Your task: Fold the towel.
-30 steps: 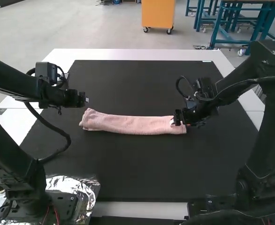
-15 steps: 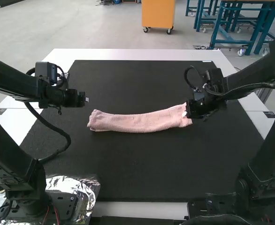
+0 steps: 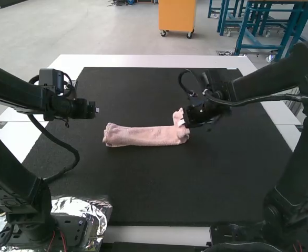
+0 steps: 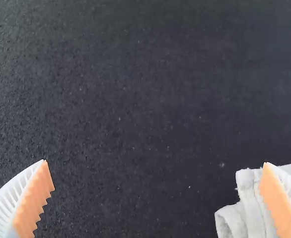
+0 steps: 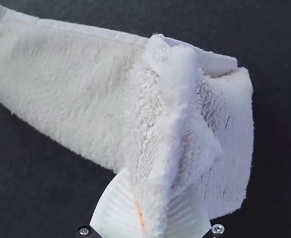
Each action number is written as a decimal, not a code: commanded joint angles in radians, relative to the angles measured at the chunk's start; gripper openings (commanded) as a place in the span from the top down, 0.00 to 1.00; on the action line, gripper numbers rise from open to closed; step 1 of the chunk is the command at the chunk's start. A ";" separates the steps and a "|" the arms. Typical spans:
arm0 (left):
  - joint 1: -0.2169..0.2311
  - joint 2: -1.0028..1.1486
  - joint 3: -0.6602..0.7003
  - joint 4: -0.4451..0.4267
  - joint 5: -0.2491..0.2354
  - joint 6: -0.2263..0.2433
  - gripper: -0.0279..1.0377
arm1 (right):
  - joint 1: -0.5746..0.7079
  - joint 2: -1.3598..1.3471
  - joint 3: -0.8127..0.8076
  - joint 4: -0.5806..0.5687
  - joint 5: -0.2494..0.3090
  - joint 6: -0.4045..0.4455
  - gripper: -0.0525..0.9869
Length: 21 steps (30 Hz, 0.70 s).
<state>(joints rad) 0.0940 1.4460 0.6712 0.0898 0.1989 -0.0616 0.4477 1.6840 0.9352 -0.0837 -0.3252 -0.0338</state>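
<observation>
The pink towel (image 3: 143, 136) lies as a narrow folded strip across the mat, its right end lifted and doubled back. At that raised end is my right gripper (image 3: 184, 122). In the right wrist view, my right gripper (image 5: 153, 210) is shut on the towel (image 5: 86, 89), pinching a ridge of cloth near its end. My left gripper (image 3: 97, 111) hangs just beyond the towel's left end. Seen in the left wrist view, my left gripper (image 4: 158, 198) stands open with its fingers wide apart, one of them overlapping the towel's edge (image 4: 252, 208) in the picture.
A black mat (image 3: 154, 184) covers most of the white table (image 3: 149, 61). Crumpled foil (image 3: 83, 207) lies around the left arm's base. The left arm's thick cable loops over the mat's left side.
My right gripper has moved left and slightly up in the high view, drawing the towel's right end back over itself. The towel's left end has slid a little right. The left arm keeps still.
</observation>
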 commanded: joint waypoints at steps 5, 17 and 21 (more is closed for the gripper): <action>0.001 -0.022 0.027 0.021 0.000 -0.009 0.06 | 0.129 0.091 0.140 0.041 -0.017 0.031 0.97; 0.007 -0.022 0.004 0.073 -0.012 -0.027 0.06 | 0.278 0.322 0.401 0.059 -0.020 0.031 0.97; 0.023 -0.024 -0.004 0.070 -0.016 -0.033 0.06 | 0.310 0.375 0.471 0.055 -0.020 0.038 0.97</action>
<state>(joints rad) 0.0982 1.4460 0.6708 0.1543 0.1947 -0.0807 0.7338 2.0506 1.3499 -0.0341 -0.3283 -0.0097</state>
